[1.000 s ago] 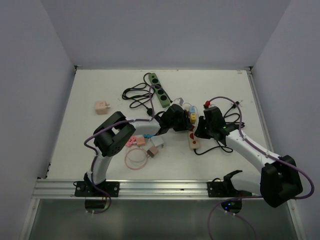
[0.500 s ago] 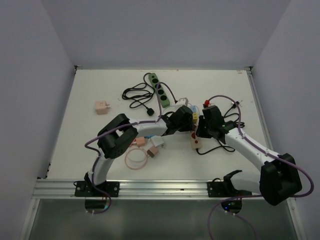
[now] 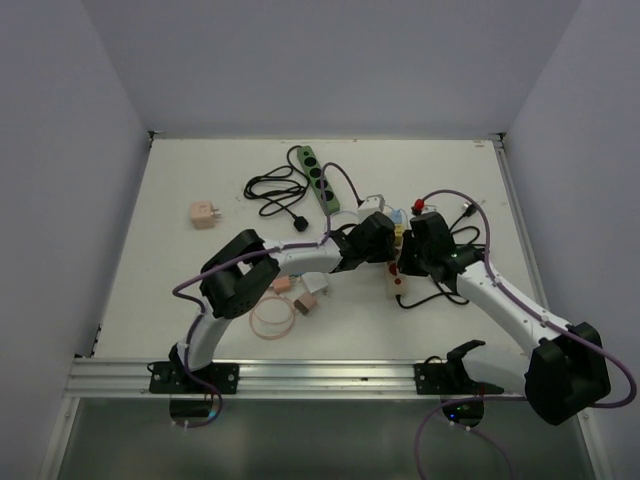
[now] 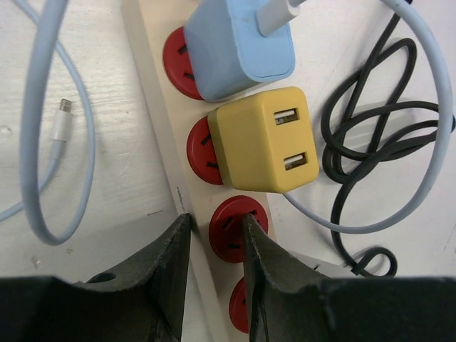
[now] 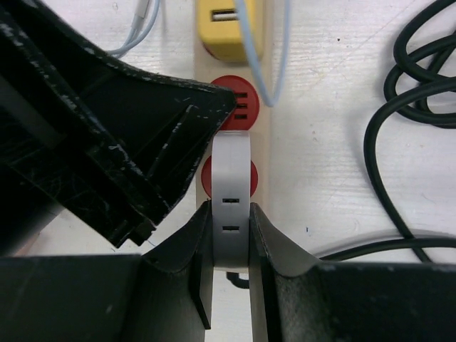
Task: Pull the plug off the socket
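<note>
A cream power strip (image 4: 153, 107) with red sockets lies mid-table (image 3: 393, 287). A blue adapter (image 4: 239, 43) and a yellow USB adapter (image 4: 263, 139) sit plugged in it. My left gripper (image 4: 216, 228) is narrowly open and presses down on the strip, one finger at its left edge and one on an empty red socket (image 4: 229, 226). My right gripper (image 5: 231, 214) is shut on a white plug (image 5: 231, 189) that stands over the second red socket below the yellow adapter (image 5: 228, 28). Whether its pins are still seated is hidden. The two grippers nearly touch (image 3: 400, 250).
A green power strip (image 3: 317, 180) with a coiled black cable (image 3: 272, 190) lies at the back. A pink adapter (image 3: 204, 215) sits far left. A pink cable coil (image 3: 272, 315) and small adapters (image 3: 305, 298) lie front left. Black cable loops (image 5: 406, 107) lie right of the strip.
Both grippers and the cream strip have shifted to the right. The left arm has stretched further across. The right gripper stays closed on the white plug.
</note>
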Robot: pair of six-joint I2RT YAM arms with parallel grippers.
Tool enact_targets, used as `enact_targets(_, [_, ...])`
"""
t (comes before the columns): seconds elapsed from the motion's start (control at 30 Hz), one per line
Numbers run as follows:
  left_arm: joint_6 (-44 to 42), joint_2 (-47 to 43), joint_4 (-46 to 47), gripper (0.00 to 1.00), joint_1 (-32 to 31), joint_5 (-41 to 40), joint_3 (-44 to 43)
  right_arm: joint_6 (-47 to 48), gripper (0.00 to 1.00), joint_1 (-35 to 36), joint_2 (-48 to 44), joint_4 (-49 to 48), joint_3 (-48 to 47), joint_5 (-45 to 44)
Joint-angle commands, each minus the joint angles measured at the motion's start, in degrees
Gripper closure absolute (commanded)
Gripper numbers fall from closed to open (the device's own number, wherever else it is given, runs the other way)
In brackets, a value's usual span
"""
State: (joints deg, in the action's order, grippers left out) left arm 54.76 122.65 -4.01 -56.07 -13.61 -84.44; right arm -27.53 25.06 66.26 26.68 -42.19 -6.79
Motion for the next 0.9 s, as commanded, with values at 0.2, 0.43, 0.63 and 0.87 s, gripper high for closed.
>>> enact_targets(0.2, [-2.99,9.80,-11.98,0.77,-1.14,-3.44,1.39,-1.47,1.00,0.96,-6.23,-8.74,-5.27,3.98])
enact_targets(0.43, [-3.08,9.63,-11.37,0.78,-1.58,-3.36,2.79,-2.18,1.00,0.96,-3.77,-7.96,-6.75,0.02])
enact_targets(0.63, [-3.52,3.92,-6.98,0.71,-1.14,-2.22,4.37,-1.21,1.00,0.96,-6.48,-2.86,-8.17,-2.26])
enact_targets(0.87, [-5.46,-9.17,0.31,0.45,0.61,-0.37,10.69,0.63,1.00,0.96,-13.60,-1.36,-6.06,-1.39])
